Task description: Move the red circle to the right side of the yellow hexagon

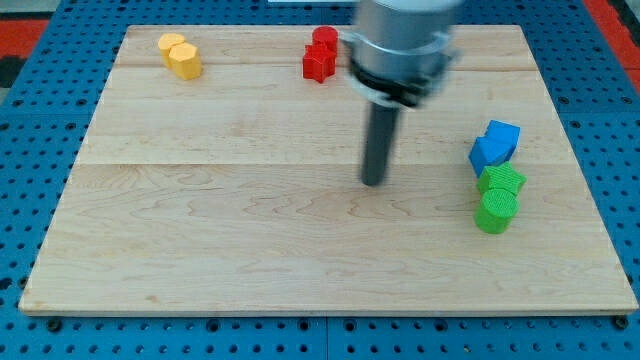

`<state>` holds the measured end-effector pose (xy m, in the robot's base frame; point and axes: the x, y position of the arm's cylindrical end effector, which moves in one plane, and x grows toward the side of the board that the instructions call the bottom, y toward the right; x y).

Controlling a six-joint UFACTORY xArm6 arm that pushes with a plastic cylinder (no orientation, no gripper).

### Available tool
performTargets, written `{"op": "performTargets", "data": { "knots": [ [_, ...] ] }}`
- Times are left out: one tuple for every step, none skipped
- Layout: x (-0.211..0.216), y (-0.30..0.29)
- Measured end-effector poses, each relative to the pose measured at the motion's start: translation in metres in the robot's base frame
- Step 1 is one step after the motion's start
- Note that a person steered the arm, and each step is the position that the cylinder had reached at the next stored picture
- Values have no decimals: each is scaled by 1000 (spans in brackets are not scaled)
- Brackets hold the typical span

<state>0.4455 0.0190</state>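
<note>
Two red blocks sit at the view's top centre: a round one (325, 38) behind and a star-like one (318, 64) in front, touching. Two yellow blocks sit at the top left: one (173, 44) behind and a hexagon (185, 61) in front, touching. My tip (374, 182) moves low over the board near the middle, below and to the right of the red blocks and far right of the yellow ones, touching no block.
Two blue blocks (495, 143) and two green blocks (498, 196) cluster at the right of the wooden board (200, 220). The arm's grey body (400, 45) hangs over the top centre, beside the red blocks. A blue pegboard (30, 150) surrounds the board.
</note>
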Motion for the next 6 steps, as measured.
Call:
{"op": "performTargets", "data": {
  "knots": [
    [-62, -19],
    [-149, 9],
    [-214, 42],
    [-238, -5],
    [-223, -86],
    [-225, -147]
  ]
}}
